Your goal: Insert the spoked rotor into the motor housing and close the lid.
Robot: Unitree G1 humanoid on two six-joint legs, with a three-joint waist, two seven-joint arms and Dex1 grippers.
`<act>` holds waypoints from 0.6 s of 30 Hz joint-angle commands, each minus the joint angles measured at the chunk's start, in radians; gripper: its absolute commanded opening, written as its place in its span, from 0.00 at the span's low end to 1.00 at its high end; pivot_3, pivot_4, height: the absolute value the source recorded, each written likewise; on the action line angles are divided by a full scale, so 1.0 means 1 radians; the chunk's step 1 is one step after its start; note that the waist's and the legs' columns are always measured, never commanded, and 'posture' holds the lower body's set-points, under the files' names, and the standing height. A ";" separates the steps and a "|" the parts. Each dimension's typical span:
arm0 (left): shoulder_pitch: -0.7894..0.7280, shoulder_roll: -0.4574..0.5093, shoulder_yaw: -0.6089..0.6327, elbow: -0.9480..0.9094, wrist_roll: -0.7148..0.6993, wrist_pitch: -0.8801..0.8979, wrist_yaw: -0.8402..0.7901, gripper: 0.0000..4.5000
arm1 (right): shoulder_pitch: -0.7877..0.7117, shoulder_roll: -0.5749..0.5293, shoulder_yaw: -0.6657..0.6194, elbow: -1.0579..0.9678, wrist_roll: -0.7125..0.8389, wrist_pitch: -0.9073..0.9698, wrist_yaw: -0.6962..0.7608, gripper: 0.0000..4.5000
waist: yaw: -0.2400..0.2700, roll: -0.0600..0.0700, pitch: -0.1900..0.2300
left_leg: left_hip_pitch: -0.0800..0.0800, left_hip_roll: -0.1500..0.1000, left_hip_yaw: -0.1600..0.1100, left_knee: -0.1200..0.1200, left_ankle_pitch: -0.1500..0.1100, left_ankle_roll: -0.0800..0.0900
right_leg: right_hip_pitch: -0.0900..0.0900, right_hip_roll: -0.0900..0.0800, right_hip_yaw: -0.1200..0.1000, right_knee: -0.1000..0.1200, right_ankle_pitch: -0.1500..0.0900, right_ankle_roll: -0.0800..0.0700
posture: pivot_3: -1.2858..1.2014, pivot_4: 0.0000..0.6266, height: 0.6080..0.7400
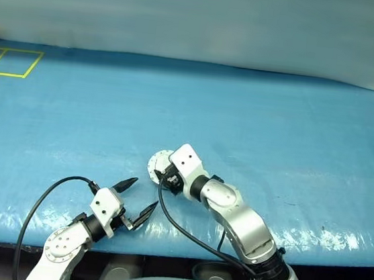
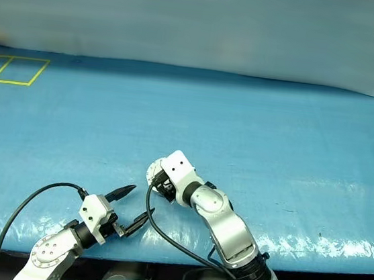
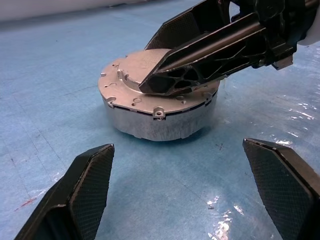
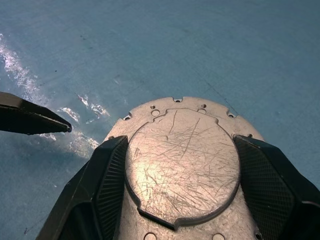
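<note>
Motor housing (image 3: 160,117) sits on the blue table cover (image 1: 275,136), a bit left of centre in the lower half of the head view, with the lid (image 4: 182,162) flat down on top of it, so it looks closed. You can see the scratched raised centre of the lid really well from the right wrist camera.

Right gripper (image 3: 172,75) is over the puck with its two black fingers (image 4: 107,185) spread to either side of that raised centre, lying on or just above the lid. They're clamped around the raised centre.

Left gripper (image 1: 134,200) is down at the lower left of the head view, just beside the housing but apart from it, fingers wide open and empty, pointed toward the puck.

Yellow tape lines (image 1: 10,62) are way off in the upper left corner.
</note>
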 commanded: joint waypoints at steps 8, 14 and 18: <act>0.001 0.002 0.007 -0.018 -0.012 -0.007 -0.001 1.00 | 0.035 0.012 -0.034 0.056 -0.012 0.022 -0.021 0.67 | 0.002 0.000 -0.001 | 0.000 0.000 0.000 0.000 0.000 0.000 | 0.000 -0.001 0.000 0.000 0.000 0.000 | 0.52 0.24 1.00; -0.039 -0.034 0.107 -0.107 -0.139 0.110 0.078 1.00 | 0.035 0.021 -0.044 0.056 -0.003 0.028 -0.018 0.67 | 0.002 0.000 -0.001 | 0.000 0.000 -0.001 0.000 0.000 -0.001 | 0.000 -0.001 0.000 0.000 0.000 0.000 | 0.52 0.24 1.00; -0.112 -0.050 0.207 -0.185 -0.249 0.256 0.180 1.00 | 0.032 0.020 -0.043 0.060 -0.004 0.028 -0.018 0.67 | 0.001 0.000 -0.001 | 0.000 0.000 -0.003 0.000 0.000 -0.001 | 0.000 0.000 -0.002 0.001 0.000 0.000 | 0.52 0.24 1.00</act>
